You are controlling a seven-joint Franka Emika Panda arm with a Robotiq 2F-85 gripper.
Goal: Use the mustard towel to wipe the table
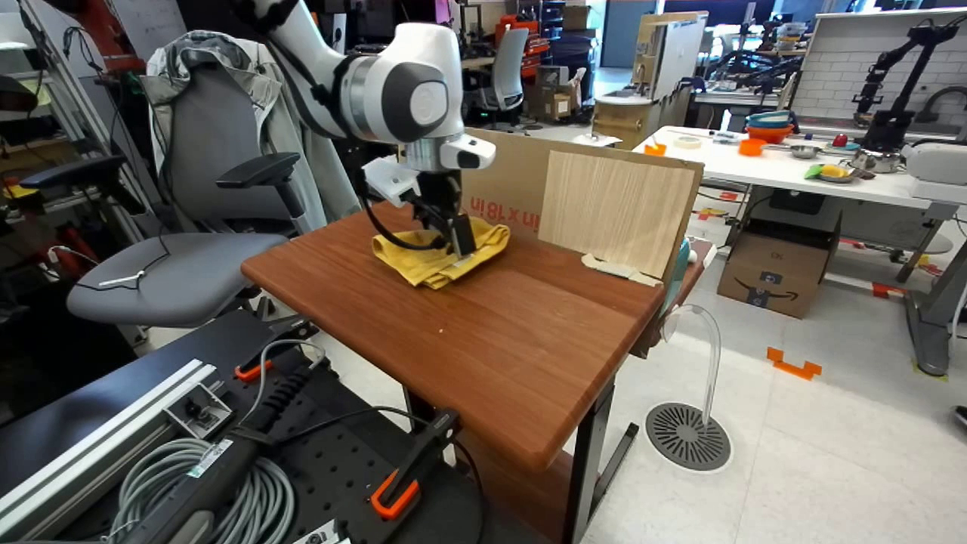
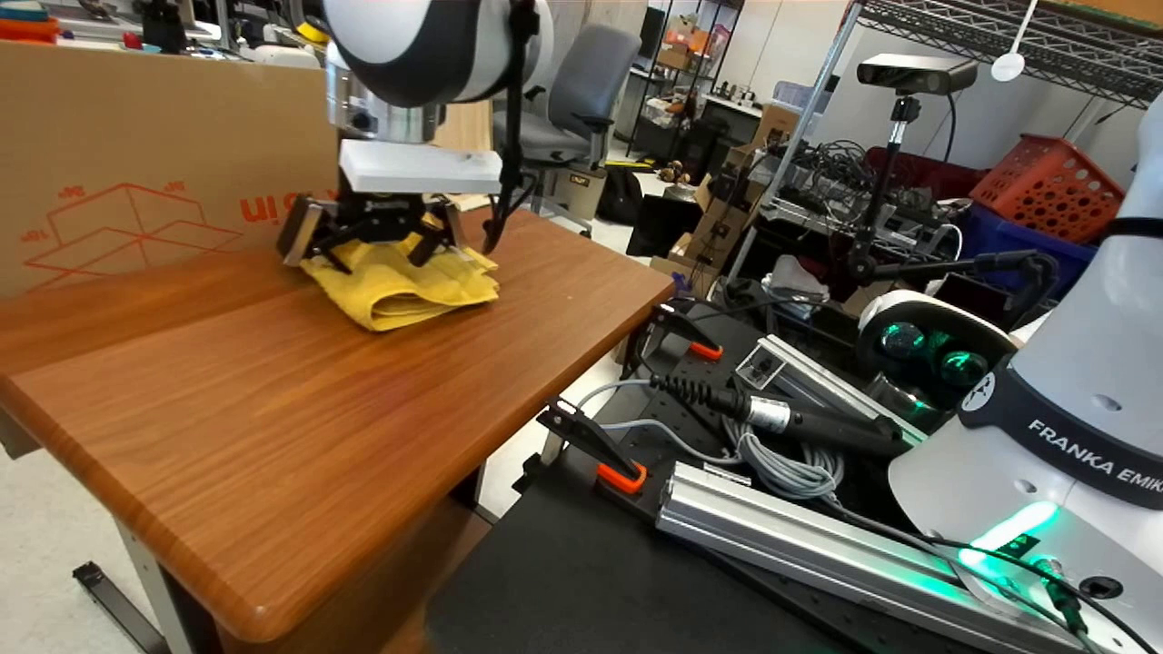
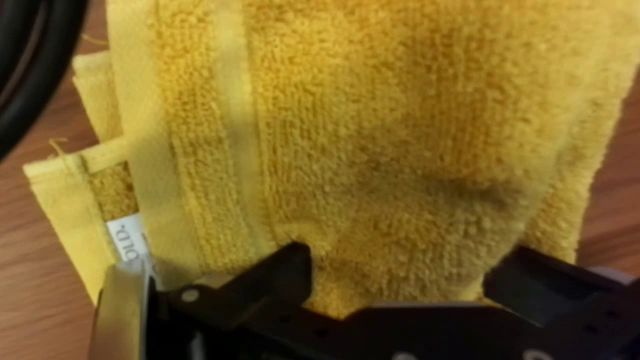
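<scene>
Folded mustard-yellow terry towel (image 1: 423, 266) lay on the reddish-brown wood-grain surface (image 1: 483, 347), near the upright tan cardboard panel (image 2: 164, 163). Black two-fingered claw (image 2: 380, 247), on the only arm at work, stood right over the towel, pointing down. Its fingers (image 2: 307, 232) were spread wide, cloth below and between them, nothing pinched that I could see; contact uncertain. Wrist view: pale woven band (image 3: 232, 100) ran roughly square to the line between the fingers. Towel ran out of frame, so long axis undetermined. My read: grasp not yet made; closing from there would probably gather cloth inward, though too shallow a bite might slip.
</scene>
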